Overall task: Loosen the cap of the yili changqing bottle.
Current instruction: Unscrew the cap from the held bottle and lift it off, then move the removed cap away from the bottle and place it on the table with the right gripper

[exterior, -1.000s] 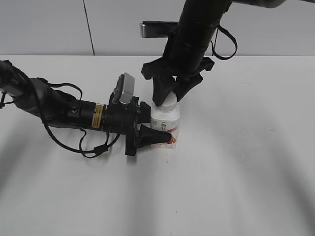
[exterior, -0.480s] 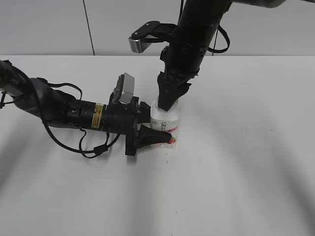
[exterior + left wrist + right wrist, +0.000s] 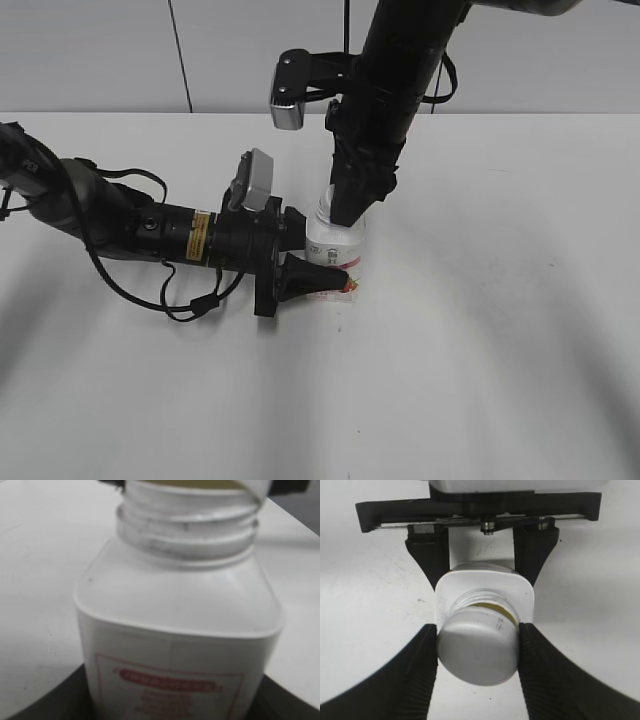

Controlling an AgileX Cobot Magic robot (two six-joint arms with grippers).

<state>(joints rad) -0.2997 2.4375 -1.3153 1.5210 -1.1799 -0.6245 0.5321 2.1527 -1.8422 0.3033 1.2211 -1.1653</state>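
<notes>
The yili changqing bottle [image 3: 335,250] stands upright on the white table. My left gripper [image 3: 322,276] comes in from the left and is shut on the bottle's lower body. In the left wrist view the bottle [image 3: 175,610] fills the frame and the threads of its neck are bare. My right gripper [image 3: 347,208] reaches down from above and is shut on the cap [image 3: 477,652]. In the right wrist view the cap sits tilted between the two fingers, raised off the neck, with the bottle [image 3: 522,592] below it. In the exterior view the fingers hide the cap.
The white table [image 3: 480,350] spreads out on all sides of the bottle. A grey wall [image 3: 100,50] runs along the back edge. My left arm and its cables [image 3: 120,215] lie across the left of the table.
My right gripper has turned about its vertical axis on the cap, and its wrist camera has swung round to the left. The bottle and left gripper have stayed put.
</notes>
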